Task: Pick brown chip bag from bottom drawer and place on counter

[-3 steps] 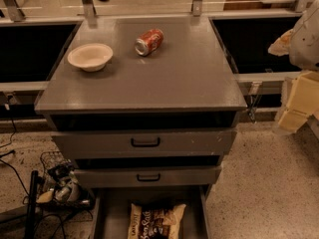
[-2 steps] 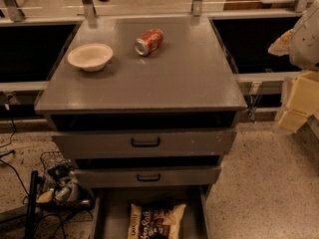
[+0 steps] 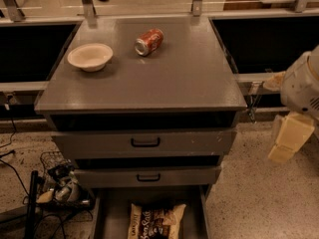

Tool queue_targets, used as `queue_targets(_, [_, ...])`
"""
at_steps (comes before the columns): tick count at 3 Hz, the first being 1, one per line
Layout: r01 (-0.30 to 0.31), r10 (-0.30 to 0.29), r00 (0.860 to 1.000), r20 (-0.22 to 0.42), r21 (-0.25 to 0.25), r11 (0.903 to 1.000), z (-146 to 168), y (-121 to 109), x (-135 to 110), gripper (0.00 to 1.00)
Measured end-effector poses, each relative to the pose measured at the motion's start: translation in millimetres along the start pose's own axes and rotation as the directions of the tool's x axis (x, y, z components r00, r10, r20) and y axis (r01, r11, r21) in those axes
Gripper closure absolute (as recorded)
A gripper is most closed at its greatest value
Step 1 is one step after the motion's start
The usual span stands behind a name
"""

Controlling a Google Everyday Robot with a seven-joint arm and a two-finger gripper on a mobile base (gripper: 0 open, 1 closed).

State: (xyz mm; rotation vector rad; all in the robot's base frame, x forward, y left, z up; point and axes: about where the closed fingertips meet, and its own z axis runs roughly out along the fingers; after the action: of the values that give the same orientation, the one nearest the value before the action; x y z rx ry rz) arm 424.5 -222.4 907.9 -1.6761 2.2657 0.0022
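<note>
Brown chip bag (image 3: 155, 222) in the open bottom drawer (image 3: 112, 217); my jaws off to the right.
The bag lies flat on the drawer floor, below the bench (image 3: 169, 81) carrying a bowl (image 3: 89, 57) and a red can (image 3: 149, 42). My jaws hang beside the bench's right edge, wide open.

Words on the bag
You can see white letters, maybe "Sea Salt", on the brown chip bag (image 3: 155, 222); the gripper (image 3: 286, 142) hangs at the right.

The arm (image 3: 302, 86) and jaws (far right) have sunk lower.
</note>
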Motion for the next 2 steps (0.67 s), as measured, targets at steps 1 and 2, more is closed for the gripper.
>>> queue_targets(1, [-0.008,0.008,1.000,-0.005,-0.031,0.9995,43,14,17,0.00])
queue_targets(2, [0.004,-0.003,1.000,0.006,-0.129,0.9916,81,25,24,0.00])
